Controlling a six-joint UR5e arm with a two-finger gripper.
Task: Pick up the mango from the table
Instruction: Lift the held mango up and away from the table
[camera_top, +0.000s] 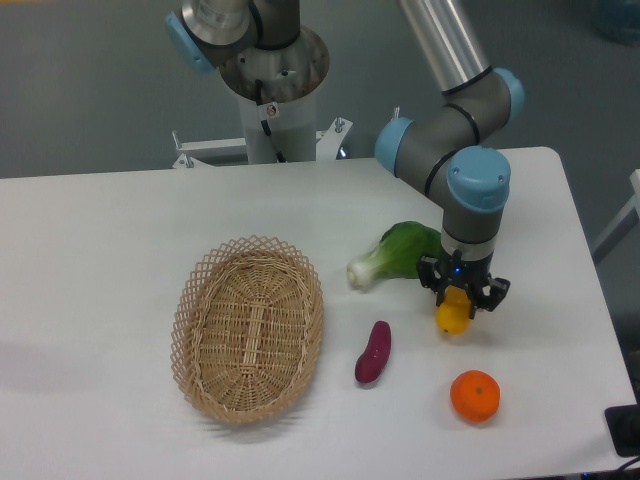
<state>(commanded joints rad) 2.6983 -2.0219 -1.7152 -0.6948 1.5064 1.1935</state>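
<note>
— Where's the mango (452, 314) sitting right now?

— Right of centre in the frame, on the white table (110, 260), directly under the gripper (461, 297). Only its lower yellow end shows; the black fingers cover the top.

— So are the jaws shut on it?

— They stand either side of it, one on each flank, but from here I cannot tell whether they have pinched it or merely straddle it. Nor can I tell whether the fruit is off the table.

— Which way does it lie?

— Its long axis seems to run roughly up and down the frame, tilted a little, with the jaws across its narrow width. That looks like the right way to take it.

— Room to lift?

— Straight up is open. The leafy green vegetable (392, 254) lies just beside the gripper at upper left, the round orange fruit (474, 395) below, the purple sweet potato (373, 352) lower left. The table's right edge is near; the wicker basket (248, 327) is well apart.
</note>
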